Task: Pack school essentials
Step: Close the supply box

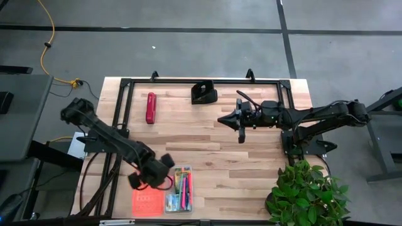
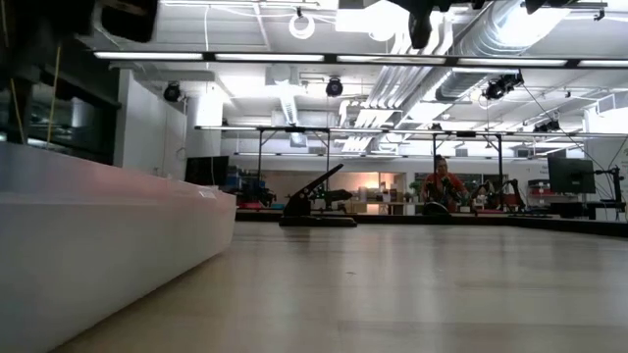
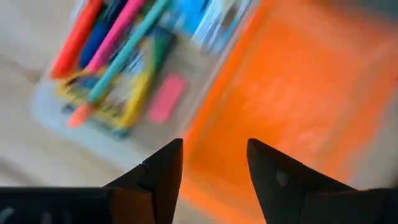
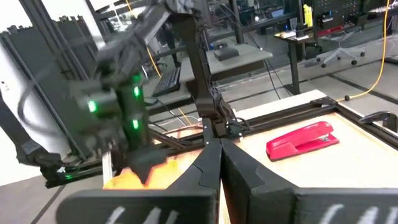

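A clear box (image 1: 180, 189) sits near the table's near edge, beside a flat orange lid (image 1: 147, 203). In the left wrist view the box holds red, blue, pink and green pens (image 3: 118, 37), lying on a yellow crayon box (image 3: 134, 93). A pink eraser (image 3: 166, 98) and a small pale box (image 3: 208, 18) also lie inside. My left gripper (image 3: 211, 162) is open and hovers over the line where the clear box meets the orange lid (image 3: 298, 93). My right gripper (image 1: 242, 137) is shut and hangs above the middle of the table, holding nothing.
A red stapler (image 1: 151, 108) and a black tape dispenser (image 1: 204, 94) lie near the far edge, inside a black frame (image 1: 125, 85). A potted plant (image 1: 308, 194) stands at the near right corner. Bare wood lies between the arms. A person (image 2: 442, 186) sits far behind.
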### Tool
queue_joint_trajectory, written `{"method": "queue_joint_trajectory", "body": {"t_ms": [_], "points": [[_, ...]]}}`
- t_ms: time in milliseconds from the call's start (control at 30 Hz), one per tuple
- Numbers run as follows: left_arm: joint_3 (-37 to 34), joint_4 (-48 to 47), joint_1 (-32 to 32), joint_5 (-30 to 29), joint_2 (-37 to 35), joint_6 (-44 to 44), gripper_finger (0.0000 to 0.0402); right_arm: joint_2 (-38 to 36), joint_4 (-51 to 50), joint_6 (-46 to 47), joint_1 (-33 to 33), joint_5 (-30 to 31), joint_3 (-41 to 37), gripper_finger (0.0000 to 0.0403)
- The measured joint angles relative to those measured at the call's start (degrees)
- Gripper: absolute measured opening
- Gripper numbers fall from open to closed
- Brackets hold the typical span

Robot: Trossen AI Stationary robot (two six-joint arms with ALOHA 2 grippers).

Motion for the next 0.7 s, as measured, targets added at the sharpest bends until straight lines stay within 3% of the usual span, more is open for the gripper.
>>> {"method": "queue_joint_trajectory", "body": {"t_ms": [133,433,700], "points": [[-2.2,-2.1,-3.1,4.9,-3.0,-8.0,0.0164,0.1,-1.0,-0.3,0.0,0.0,0.0,0.0],[-9.5,-3.2,-13.7,5.0,-3.8,-7.3,0.0164,0.1,-2.2,-0.3,0.0,0.0,0.0,0.0],[-14.5,-0.5,-18.6,4.8,-3.8,-12.1,0.016,0.1,-2.2,-0.4,0.0,0.0,0.0,0.0]]}}
